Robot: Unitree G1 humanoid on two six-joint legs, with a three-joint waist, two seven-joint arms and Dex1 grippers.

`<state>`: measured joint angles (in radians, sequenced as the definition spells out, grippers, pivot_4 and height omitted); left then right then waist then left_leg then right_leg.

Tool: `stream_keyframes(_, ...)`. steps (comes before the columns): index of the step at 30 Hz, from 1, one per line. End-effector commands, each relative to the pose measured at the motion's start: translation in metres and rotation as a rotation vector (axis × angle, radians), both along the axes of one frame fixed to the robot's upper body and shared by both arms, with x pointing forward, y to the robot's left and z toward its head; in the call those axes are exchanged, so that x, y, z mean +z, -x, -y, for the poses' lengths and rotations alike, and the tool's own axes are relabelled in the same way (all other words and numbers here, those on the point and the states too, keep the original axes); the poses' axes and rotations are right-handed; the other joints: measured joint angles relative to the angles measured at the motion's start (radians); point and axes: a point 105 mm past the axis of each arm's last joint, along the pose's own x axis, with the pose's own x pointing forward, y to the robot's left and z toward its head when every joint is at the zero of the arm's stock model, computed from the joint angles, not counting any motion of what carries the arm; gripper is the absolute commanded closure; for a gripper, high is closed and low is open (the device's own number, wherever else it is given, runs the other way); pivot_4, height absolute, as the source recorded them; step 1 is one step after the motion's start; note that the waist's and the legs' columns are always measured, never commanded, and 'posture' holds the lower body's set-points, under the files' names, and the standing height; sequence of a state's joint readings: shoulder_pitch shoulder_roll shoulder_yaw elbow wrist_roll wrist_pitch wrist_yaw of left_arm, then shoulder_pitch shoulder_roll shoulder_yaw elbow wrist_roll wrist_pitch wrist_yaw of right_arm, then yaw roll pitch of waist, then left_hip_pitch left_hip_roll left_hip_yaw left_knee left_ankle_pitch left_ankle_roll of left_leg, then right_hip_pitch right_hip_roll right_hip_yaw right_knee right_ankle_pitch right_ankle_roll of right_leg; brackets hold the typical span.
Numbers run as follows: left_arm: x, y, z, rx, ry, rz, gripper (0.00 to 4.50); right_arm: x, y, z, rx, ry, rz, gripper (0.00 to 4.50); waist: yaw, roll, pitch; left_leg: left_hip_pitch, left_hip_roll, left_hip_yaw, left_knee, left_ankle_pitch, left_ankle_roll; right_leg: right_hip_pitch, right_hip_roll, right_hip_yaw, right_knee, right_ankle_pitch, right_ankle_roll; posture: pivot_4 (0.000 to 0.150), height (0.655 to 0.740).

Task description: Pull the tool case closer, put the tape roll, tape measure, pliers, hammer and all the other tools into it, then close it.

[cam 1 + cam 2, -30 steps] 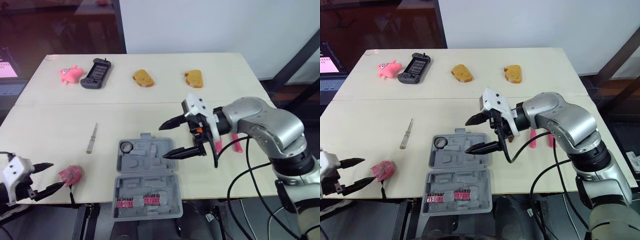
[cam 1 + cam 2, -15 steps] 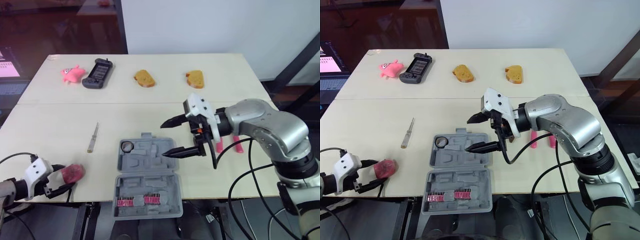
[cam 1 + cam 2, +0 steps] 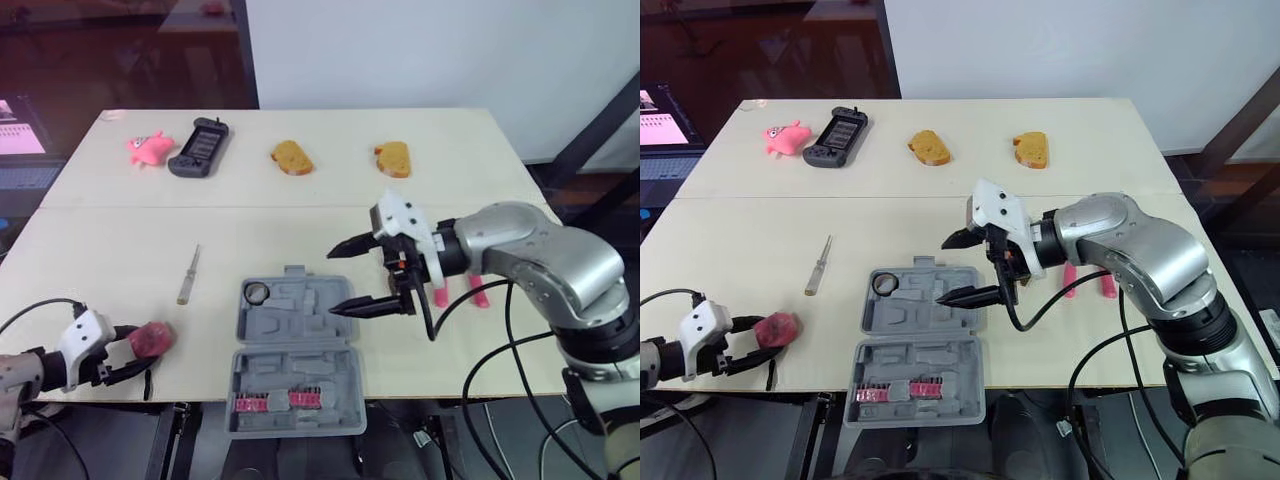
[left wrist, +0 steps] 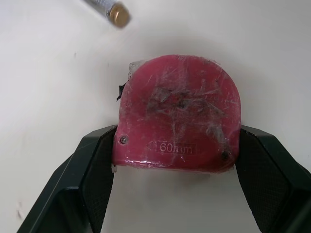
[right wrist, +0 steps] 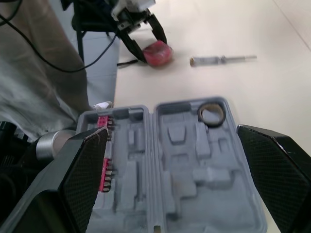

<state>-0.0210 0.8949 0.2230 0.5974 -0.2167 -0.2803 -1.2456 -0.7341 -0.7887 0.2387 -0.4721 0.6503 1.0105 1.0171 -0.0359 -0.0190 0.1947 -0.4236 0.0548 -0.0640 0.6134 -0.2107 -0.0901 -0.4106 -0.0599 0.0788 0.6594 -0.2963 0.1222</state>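
The grey tool case (image 3: 300,335) lies open at the table's front edge, with the tape roll (image 3: 255,292) in a pocket and red bits (image 3: 272,401) in its lid. My right gripper (image 3: 332,282) hovers open high above the case's right side. At the front left, the pink tape measure (image 3: 151,338) rests on the table. My left gripper (image 3: 128,352) is shut on it, and both fingers (image 4: 99,162) press its sides. A screwdriver (image 3: 187,275) lies left of the case. Pink-handled pliers (image 3: 476,291) lie behind my right arm, partly hidden.
Along the far edge lie a pink toy (image 3: 145,147), a black game controller (image 3: 198,147) and two bread pieces (image 3: 291,156) (image 3: 392,157). The case's lid overhangs the table's front edge (image 3: 420,392). Cables hang below the right arm.
My left gripper has moved from the front edge in around the tape measure and closed on it. The right gripper has stayed open over the case.
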Motion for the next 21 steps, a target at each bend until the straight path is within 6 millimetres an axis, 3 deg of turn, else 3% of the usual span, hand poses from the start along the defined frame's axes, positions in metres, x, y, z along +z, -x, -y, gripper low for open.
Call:
stream_keyframes(1,0.056,-0.024,0.019,-0.125,-0.006,0.132,1.42,-0.001,0.002,0.007,-0.055,0.02,0.067,0.0,0.004,-0.001,0.0,0.0,0.0,-0.001,0.0,0.0,0.0,0.0,0.0,-0.001,0.0,0.0,0.0,0.15,0.74)
stream_keyframes(4,0.082,-0.036,0.044,-0.237,-0.01,0.139,1.42,0.002,-0.002,0.009,-0.109,-0.014,0.147,0.0,0.004,-0.001,0.0,-0.001,0.0,-0.001,0.001,0.0,0.0,0.0,0.0,-0.001,0.001,0.0,0.0,0.15,0.74)
stream_keyframes(10,0.114,-0.053,0.117,-0.484,0.028,0.137,1.42,-0.01,0.003,0.011,-0.197,-0.015,-0.187,0.0,-0.01,0.0,0.0,0.0,0.0,-0.002,0.001,0.0,0.0,0.0,0.001,-0.001,0.003,0.001,0.002,0.15,0.74)
stream_keyframes(13,0.127,-0.054,0.15,-0.59,0.062,0.139,1.42,-0.009,-0.001,0.01,-0.236,-0.057,-0.446,0.0,-0.014,0.0,0.0,0.0,0.0,-0.004,0.001,0.0,0.0,-0.001,0.004,0.0,0.006,0.001,0.002,0.15,0.74)
stream_keyframes(17,0.138,-0.058,0.18,-0.656,0.099,0.162,1.42,-0.011,-0.017,0.003,-0.285,-0.2,-0.667,0.0,-0.009,0.0,0.0,0.001,0.002,-0.006,0.001,0.0,0.0,0.001,0.006,-0.001,0.006,0.001,0.002,0.15,0.74)
stream_keyframes(21,0.136,-0.056,0.204,-0.72,0.116,0.153,1.42,-0.012,-0.025,-0.011,-0.311,-0.312,-0.793,0.0,-0.01,0.0,0.0,0.0,0.002,-0.006,0.001,0.0,0.001,0.0,0.006,-0.001,0.006,0.001,0.002,0.15,0.74)
